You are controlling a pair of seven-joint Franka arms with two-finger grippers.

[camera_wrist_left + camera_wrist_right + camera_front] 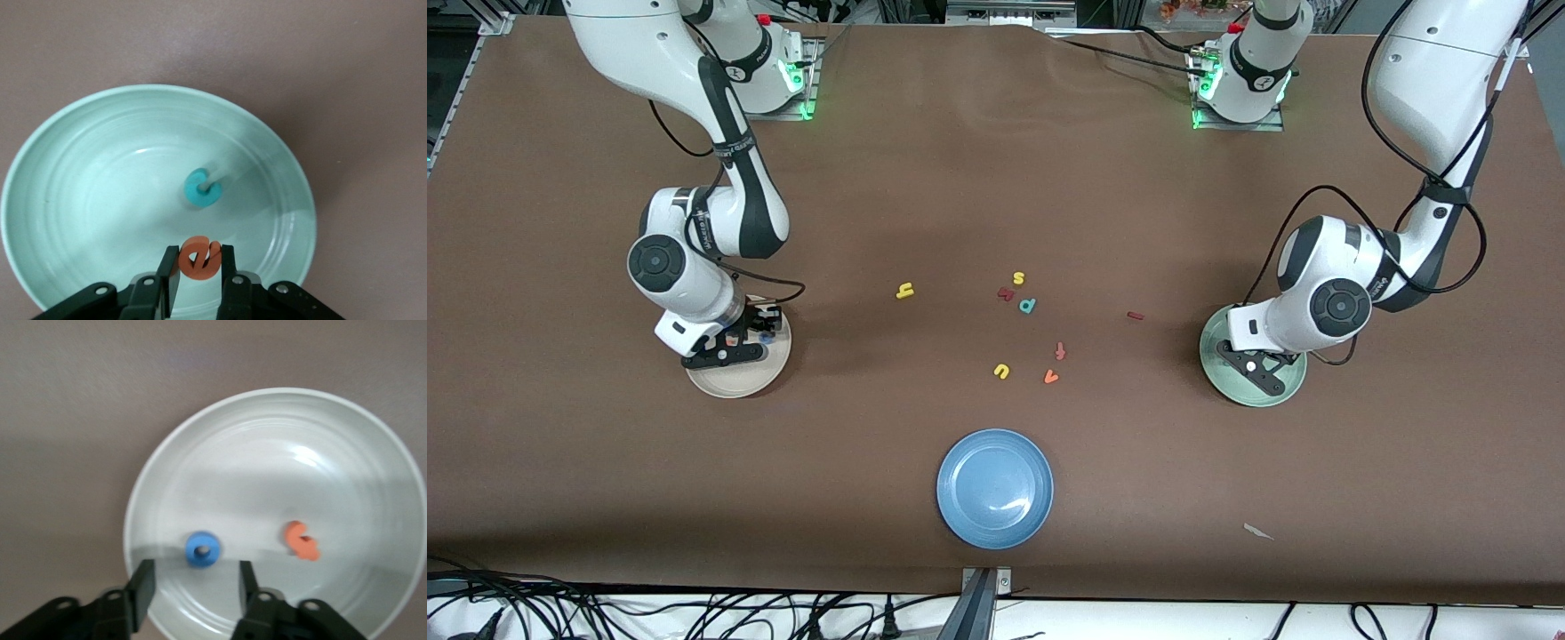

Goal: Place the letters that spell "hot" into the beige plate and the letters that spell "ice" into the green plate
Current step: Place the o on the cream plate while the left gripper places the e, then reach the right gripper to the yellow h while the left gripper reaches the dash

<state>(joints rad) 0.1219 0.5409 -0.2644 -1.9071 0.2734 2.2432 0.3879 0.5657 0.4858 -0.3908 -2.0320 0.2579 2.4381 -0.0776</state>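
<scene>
Over the right arm's end of the desk [960, 178], the right hand [193, 577] hangs low above the beige plate [267, 453] with its fingers spread and empty. The blue o [202, 549], a soft foam ring, lies flat in the smooth plastic dish just under the gap, with the orange t [301, 541] beside it. The yellow h [905, 290] lies out on the brown mat toward the desk's middle, closer to this arm, so I'd expect it to reach that way. The dark red i [1136, 316], a thin bar lying lengthwise along the desk, sits nearer the green plate [100, 200]. Over that plate the left hand [200, 257] pinches the orange e [199, 259] upright, above the teal c [202, 189] resting inside.
</scene>
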